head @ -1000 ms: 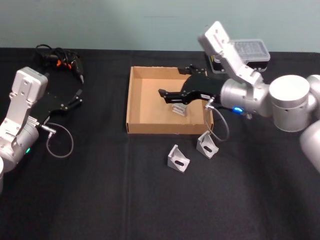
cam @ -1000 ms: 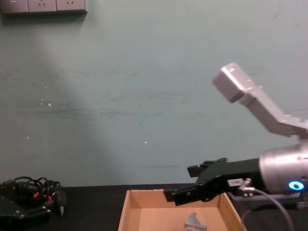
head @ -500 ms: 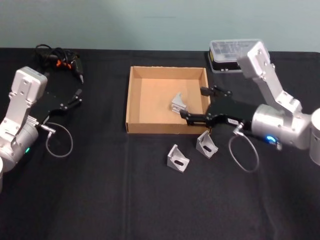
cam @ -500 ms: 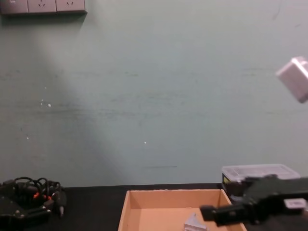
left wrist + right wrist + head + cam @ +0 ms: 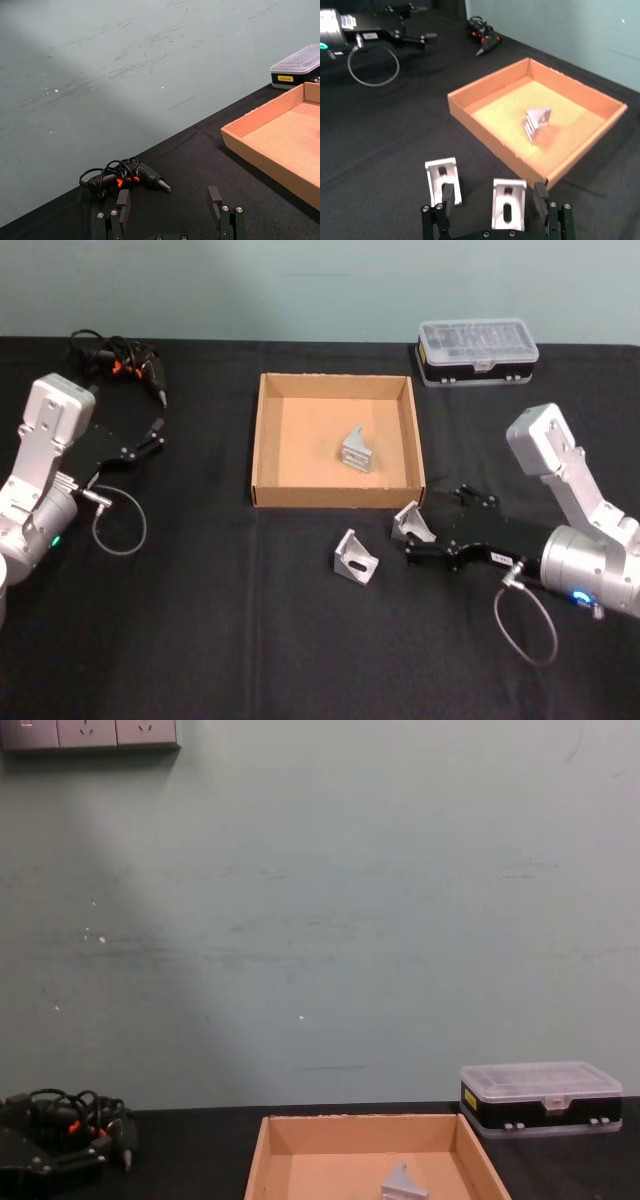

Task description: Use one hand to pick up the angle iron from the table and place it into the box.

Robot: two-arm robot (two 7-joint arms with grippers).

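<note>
Right end effector (image 5: 432,528) sits low over the black surface (image 5: 200,640), fingers apart, just off the front right corner of the cardboard box (image 5: 265,445). First angle iron (image 5: 412,523) stands on the surface between those spread fingers, close to the box's front wall. In the right wrist view it is in the gap between the two fingers (image 5: 540,196) and not clamped; can't tell if either finger touches it. Second angle iron (image 5: 356,557) is on the surface just to the left of the first, outside the fingers, beside the outer face of one finger. Third angle iron (image 5: 357,450) is already inside the box, upright on the box floor, toward the right half, apart from the walls; the chest view shows it low down between the box's side walls. Left end effector (image 5: 153,435) is at the far left over the surface, fingers also apart, holding nothing, well apart from the box, arm idle. Corded tool bundle (image 5: 120,358) lies at the back left of the surface, near the left end effector. Clear-lidded plastic case (image 5: 478,348) is at the back right, behind the box's right corner and not touching it.
</note>
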